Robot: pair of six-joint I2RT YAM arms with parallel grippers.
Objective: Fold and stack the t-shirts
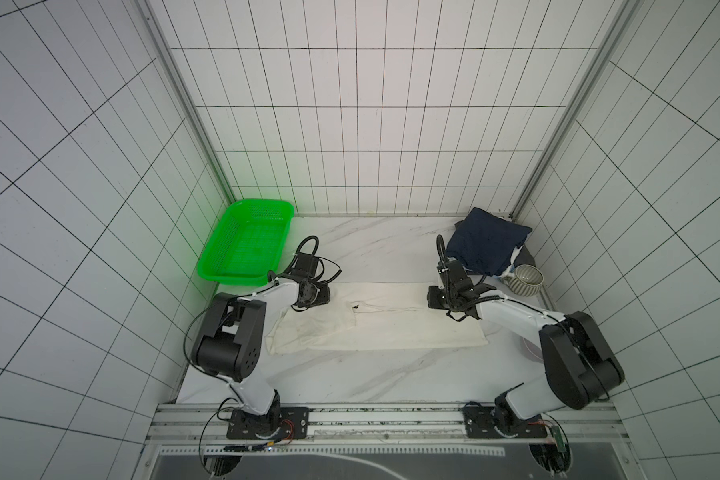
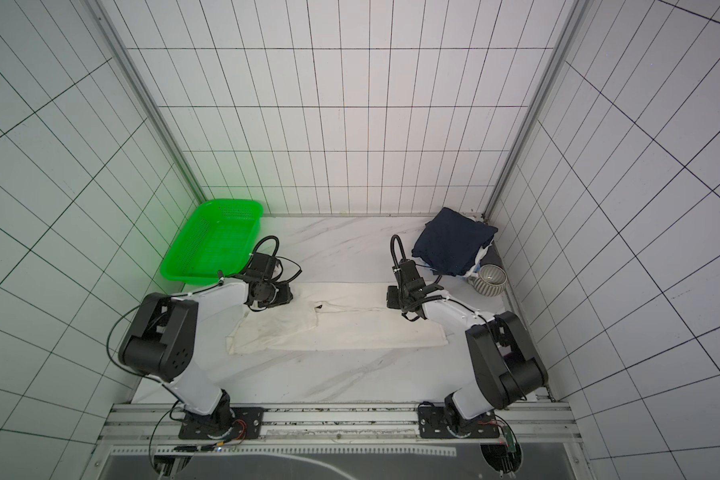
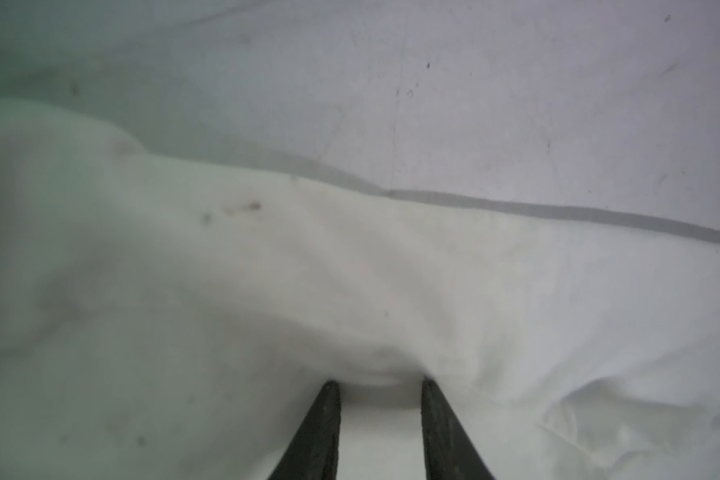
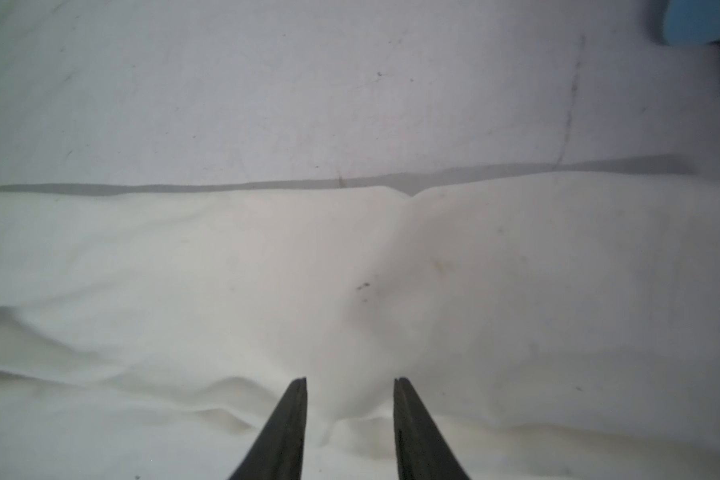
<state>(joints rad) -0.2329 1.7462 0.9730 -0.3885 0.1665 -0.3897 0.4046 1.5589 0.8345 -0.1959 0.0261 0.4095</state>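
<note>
Cream-white t-shirt [image 1: 375,324] lies spread on the marble table [image 1: 350,374], and both arms bend low near its far edge, one at each end. The left gripper [image 3: 378,384] and right gripper [image 4: 350,380] press into the cloth, jaws narrowly parted (fingertips hidden from above); whether any cloth is pinched is unclear. A folded navy shirt [image 1: 489,245] tops the far-right stack.

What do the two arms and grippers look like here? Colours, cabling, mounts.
Left arm and right arm match: white link shells, bulky black joint housings, a black cable looped above each wrist. Left gripper and right gripper: two slim, tapering black fingers each. Black base plates on a silver rail.
</note>
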